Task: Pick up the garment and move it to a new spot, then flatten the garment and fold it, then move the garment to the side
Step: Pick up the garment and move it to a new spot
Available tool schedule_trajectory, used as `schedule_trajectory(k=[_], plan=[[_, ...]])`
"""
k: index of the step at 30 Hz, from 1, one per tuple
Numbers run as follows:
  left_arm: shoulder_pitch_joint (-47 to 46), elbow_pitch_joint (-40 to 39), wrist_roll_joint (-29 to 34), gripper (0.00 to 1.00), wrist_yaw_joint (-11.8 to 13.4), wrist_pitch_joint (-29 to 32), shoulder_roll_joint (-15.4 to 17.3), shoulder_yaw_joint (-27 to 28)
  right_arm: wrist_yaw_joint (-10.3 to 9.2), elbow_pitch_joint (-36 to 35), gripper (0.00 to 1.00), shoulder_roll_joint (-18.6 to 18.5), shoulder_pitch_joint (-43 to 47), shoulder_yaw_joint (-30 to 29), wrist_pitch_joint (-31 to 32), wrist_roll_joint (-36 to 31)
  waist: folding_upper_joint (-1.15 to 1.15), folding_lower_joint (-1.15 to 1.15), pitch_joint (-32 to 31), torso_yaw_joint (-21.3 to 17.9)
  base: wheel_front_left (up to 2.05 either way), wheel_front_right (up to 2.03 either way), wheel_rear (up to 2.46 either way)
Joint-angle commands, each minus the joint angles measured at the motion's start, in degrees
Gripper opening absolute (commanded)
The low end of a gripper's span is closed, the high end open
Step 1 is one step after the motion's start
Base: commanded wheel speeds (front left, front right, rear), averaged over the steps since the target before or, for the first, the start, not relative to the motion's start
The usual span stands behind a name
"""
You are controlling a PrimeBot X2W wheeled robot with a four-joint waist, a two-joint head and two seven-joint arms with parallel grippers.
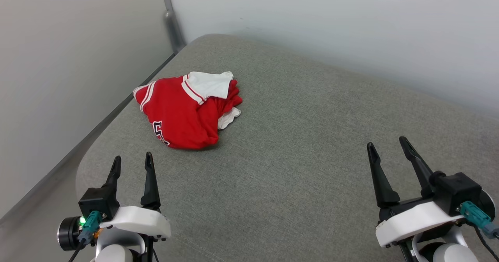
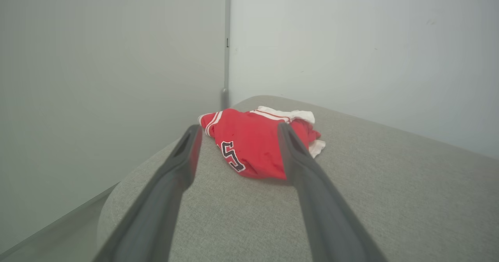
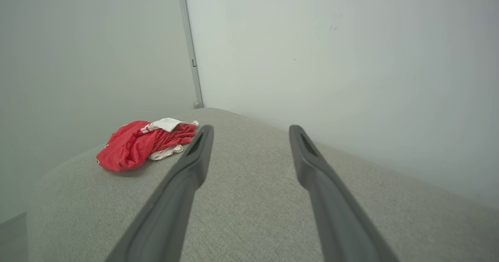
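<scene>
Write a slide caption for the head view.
Crumpled red jersey T-shirt with white sleeves lies on grey fabric cushion; left gripper and right gripper sit apart from it, jaws open.

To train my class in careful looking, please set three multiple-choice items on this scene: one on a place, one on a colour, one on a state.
1. Where on the grey fabric cushion does the crumpled red jersey-style T-shirt lie?
A. towards its far left
B. at its right edge
C. at its near edge

2. What colour are the shirt's short sleeves?
A. blue
B. white
C. black

3. How do the left gripper and right gripper stand?
A. both shut
B. left shut on the shirt
C. both open, empty

Answers:
1 A, the shirt sits far left, ahead of the left gripper.
2 B, a white sleeve lies folded over the red cloth.
3 C, each pair of fingers is spread with nothing between.
</scene>
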Motion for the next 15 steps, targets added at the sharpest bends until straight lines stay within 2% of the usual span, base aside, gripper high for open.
schedule_trajectory(k=[1,8,15], plan=[[-0.8,-0.2,-0.1,1.0,0.0,-0.2,-0.1,-0.1,-0.02,-0.3,1.0,0.1,-0.4,0.1,0.2,-0.2,0.0,0.0,0.3,0.1,0.0,0.0,0.0],[-6.1,0.8,0.3,1.0,-0.3,-0.2,-0.1,-0.5,-0.02,-2.0,1.0,0.1,-2.2,0.6,1.4,-1.4,0.0,0.0,3.1,-1.1,0.0,0.0,0.0],[-20.5,2.6,-0.6,1.0,-0.8,3.0,2.4,0.1,-0.02,-5.6,1.0,-1.6,-6.6,1.5,3.6,-2.4,0.0,0.0,10.6,-6.0,0.0,0.0,0.0]])
